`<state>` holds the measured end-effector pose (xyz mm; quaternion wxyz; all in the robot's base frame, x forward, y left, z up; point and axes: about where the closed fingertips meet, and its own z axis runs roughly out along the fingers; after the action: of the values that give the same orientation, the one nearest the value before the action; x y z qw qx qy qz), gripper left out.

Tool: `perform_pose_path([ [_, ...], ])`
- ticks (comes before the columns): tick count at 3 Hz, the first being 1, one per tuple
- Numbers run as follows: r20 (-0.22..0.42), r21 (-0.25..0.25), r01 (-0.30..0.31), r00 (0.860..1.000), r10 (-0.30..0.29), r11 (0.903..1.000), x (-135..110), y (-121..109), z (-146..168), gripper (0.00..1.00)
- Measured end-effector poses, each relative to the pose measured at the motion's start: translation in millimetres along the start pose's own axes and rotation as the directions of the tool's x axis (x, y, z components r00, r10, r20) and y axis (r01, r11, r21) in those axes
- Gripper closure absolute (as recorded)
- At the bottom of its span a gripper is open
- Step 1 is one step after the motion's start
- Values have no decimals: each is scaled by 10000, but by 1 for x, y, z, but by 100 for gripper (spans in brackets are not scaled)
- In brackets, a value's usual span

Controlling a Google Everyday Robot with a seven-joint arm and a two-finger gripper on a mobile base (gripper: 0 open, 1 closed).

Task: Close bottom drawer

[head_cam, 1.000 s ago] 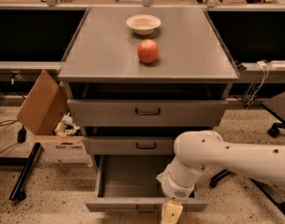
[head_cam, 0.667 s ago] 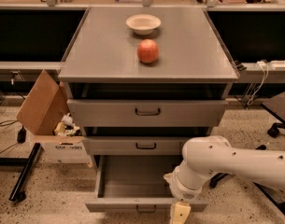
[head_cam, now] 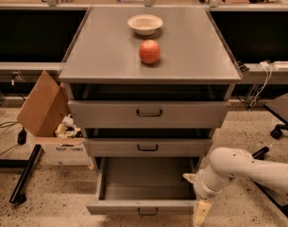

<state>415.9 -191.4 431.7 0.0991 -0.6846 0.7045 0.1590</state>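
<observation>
The bottom drawer [head_cam: 146,206] is the lowest one of the grey cabinet. It is pulled far out, showing its plain grey tray inside and a small dark bar handle [head_cam: 148,211] on its front. My gripper [head_cam: 199,207] hangs at the end of the white arm [head_cam: 238,167], right beside the drawer's right front corner and near the floor. The arm reaches in from the lower right.
The middle drawer [head_cam: 148,147] and top drawer [head_cam: 149,113] stand slightly out. A red apple [head_cam: 149,51] and a white bowl [head_cam: 145,23] sit on the cabinet top. An open cardboard box [head_cam: 54,126] stands at the left. Chair legs [head_cam: 278,131] are at the right.
My arm and gripper have moved to the right, from in front of the drawer's right half to beside its right front corner. The drawer has not moved.
</observation>
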Motion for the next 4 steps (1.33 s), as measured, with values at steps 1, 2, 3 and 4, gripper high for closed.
perform_pose_path([
  [1,-97,-296,398,9991,-401,9988,34,-16,46,0],
  [2,-862,-719,589,9942,-651,9957,45,-23,95,1],
  [3,-1138,-1059,434,9920,-555,9934,56,-20,124,23],
  [4,-1004,-1484,5,9948,-156,9889,77,-17,154,46],
])
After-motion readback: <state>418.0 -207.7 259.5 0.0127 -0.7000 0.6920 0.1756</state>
